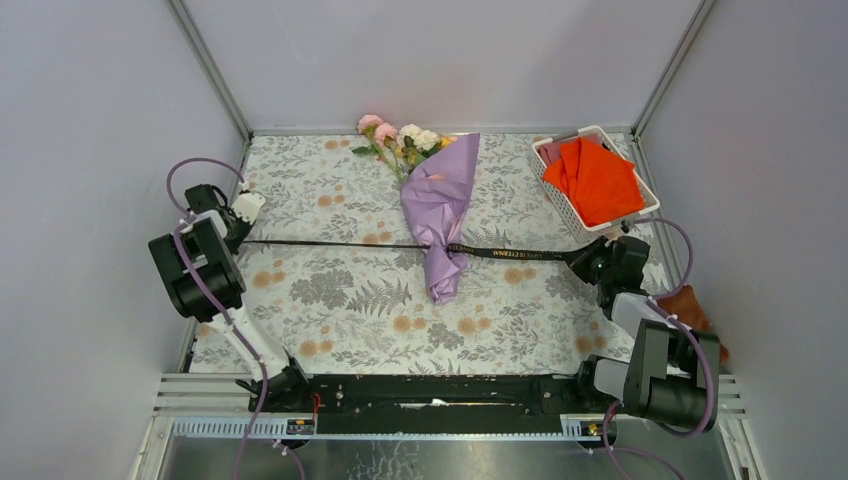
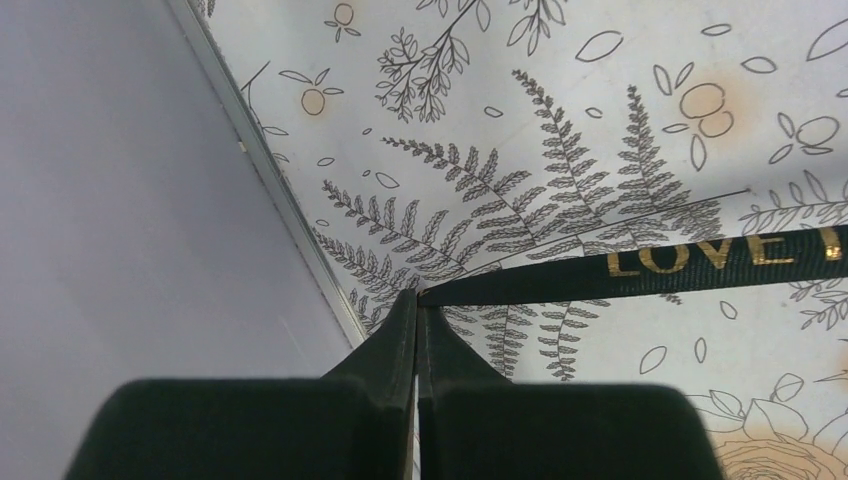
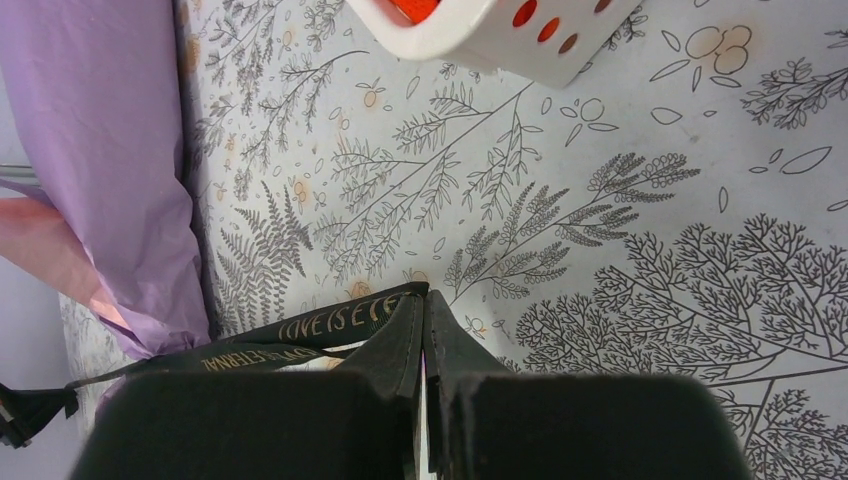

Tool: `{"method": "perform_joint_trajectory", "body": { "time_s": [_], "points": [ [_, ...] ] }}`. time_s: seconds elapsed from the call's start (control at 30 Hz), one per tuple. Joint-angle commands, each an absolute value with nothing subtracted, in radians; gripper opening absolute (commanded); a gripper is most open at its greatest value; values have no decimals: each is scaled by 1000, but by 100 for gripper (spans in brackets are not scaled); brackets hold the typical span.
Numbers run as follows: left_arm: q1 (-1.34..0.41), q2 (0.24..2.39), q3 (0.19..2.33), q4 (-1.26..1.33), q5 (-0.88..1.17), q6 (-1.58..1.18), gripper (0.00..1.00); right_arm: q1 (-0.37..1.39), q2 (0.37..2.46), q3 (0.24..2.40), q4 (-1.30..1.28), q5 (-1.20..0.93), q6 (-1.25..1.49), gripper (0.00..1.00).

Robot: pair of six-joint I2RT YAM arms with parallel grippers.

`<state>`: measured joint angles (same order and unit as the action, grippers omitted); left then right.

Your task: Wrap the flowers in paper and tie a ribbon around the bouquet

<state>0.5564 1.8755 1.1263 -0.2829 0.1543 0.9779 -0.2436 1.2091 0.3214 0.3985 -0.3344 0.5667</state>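
Note:
The bouquet lies mid-table: lilac paper [image 1: 440,205] wrapped as a cone round the flowers [image 1: 398,138], whose pink, white and yellow heads stick out at the far end. A black ribbon [image 1: 330,243] with gold lettering runs taut across the table and round the cone's narrow waist. My left gripper [image 1: 237,240] is shut on the ribbon's left end [image 2: 640,265] by the left wall. My right gripper [image 1: 578,257] is shut on the ribbon's right end [image 3: 340,318], with the paper [image 3: 110,170] to its left.
A white basket [image 1: 560,205] holding an orange-red cloth [image 1: 598,180] stands at the back right, just beyond my right gripper. A brown cloth [image 1: 688,308] lies by the right wall. Walls close in the table on three sides.

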Motion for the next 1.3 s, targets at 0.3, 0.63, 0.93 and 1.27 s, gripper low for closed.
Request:
{"method": "perform_joint_trajectory", "body": {
  "time_s": [0.3, 0.63, 0.93, 1.27],
  "points": [
    [648, 1933, 1172, -211, 32, 989, 0, -284, 1190, 396, 415, -208, 476, 0],
    [544, 1871, 1195, -377, 161, 910, 0, 98, 1286, 633, 274, -189, 292, 0],
    [260, 1735, 1390, -710, 431, 750, 0, 320, 1403, 826, 184, -238, 233, 0],
    [124, 1470, 1652, -924, 865, 626, 0, 321, 1438, 925, -229, 6, 188, 25]
  ]
}}
